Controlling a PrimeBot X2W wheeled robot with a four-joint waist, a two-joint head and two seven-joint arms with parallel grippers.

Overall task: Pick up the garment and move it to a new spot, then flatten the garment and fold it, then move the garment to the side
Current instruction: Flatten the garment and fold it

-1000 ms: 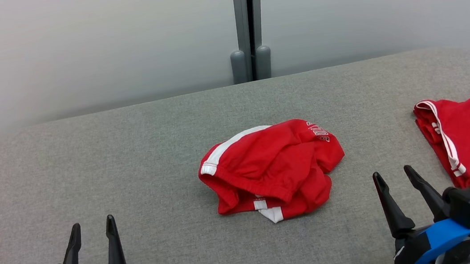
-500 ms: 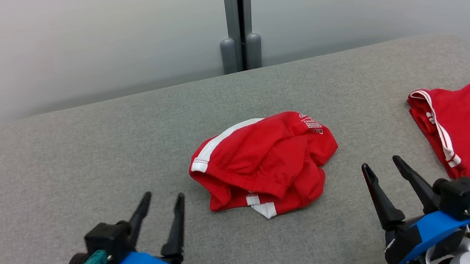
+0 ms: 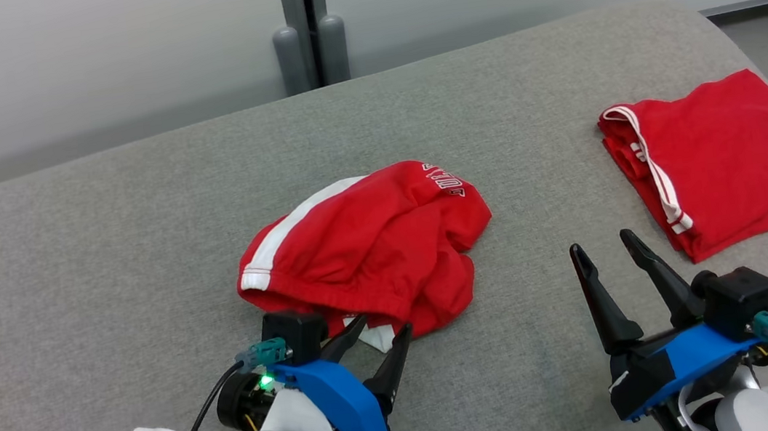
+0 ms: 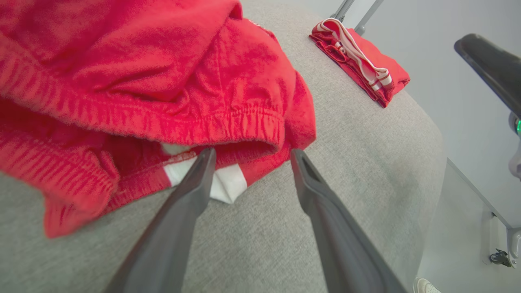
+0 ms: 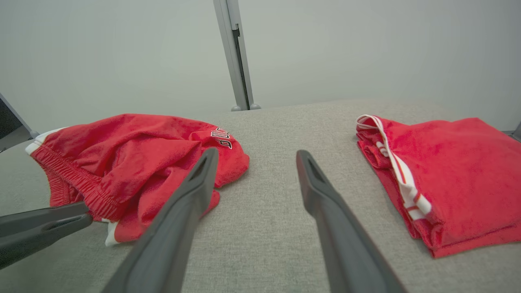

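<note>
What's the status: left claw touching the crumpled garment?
Cannot tell. Left wrist view: left claw tips overlap the crumpled garment at its hem; neither contact nor gap shows plainly.

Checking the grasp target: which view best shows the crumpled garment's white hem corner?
Left wrist view: the white hem corner lies close and large at the left gripper's open jaws. Head view shows it partly behind that gripper; right wrist view, just a sliver.
</note>
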